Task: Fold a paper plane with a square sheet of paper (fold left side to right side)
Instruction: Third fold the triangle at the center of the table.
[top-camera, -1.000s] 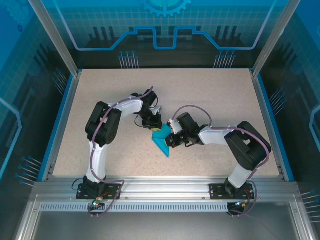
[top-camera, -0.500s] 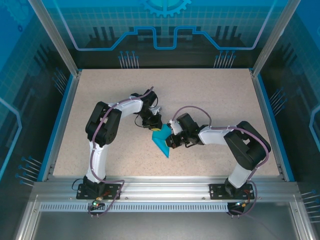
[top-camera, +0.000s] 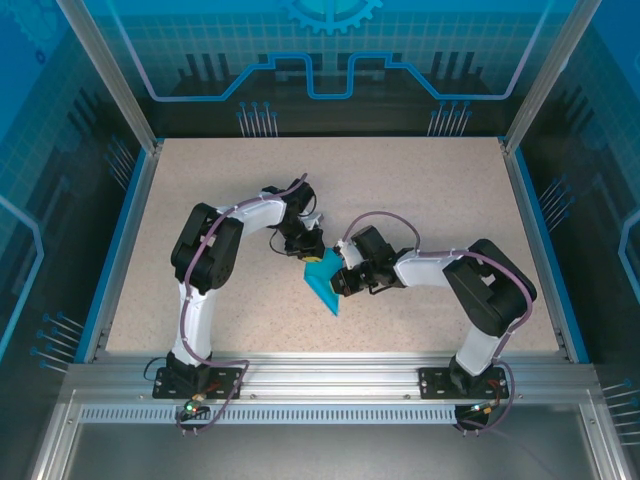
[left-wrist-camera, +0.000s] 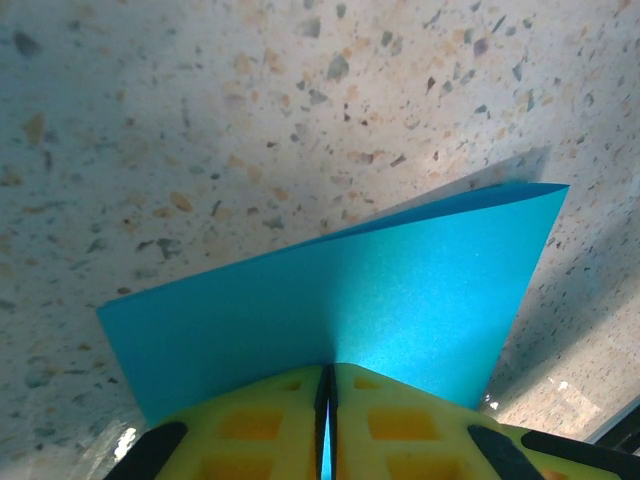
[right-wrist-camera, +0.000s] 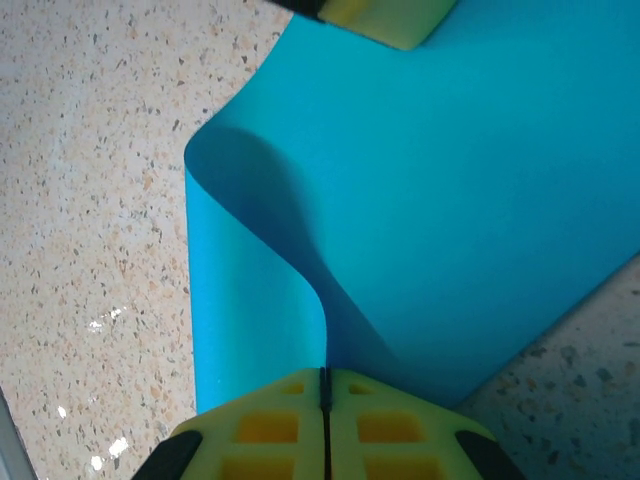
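Currently looks mid-fold. Paper plane (top-camera: 323, 283) lying at the middle of the table (top-camera: 430, 200), between the two wrists, kite-shaped from above. Long axis running near to far, slightly slanted: sharp tip toward the arm bases and a little right, blunt wide end away and a little left.

Left gripper (left-wrist-camera: 326, 372): pads pressed together with teal paper nipped in the seam, at the far wide end of the plane. From that wrist, a flat folded panel spreading ahead of the fingers, one crisp corner at upper right, bare table beyond.

Right gripper (right-wrist-camera: 324, 378): likewise clamped tight on paper, no gap visible, on the right-hand edge about halfway down the axis. From that wrist, a loose layer curling up out of the pinch toward the upper left, not yet pressed flat. Yellow pad of the other arm at the top edge, on the same paper.

Judgement: crease wanted along the long axis, left half over to the right. Right arm nearer the receiving side and the tip; left arm anchoring the far end. Risk: curled layer springing back or skewing off the axis if released before flattening. Cannot tell how many layers sit in each pinch.
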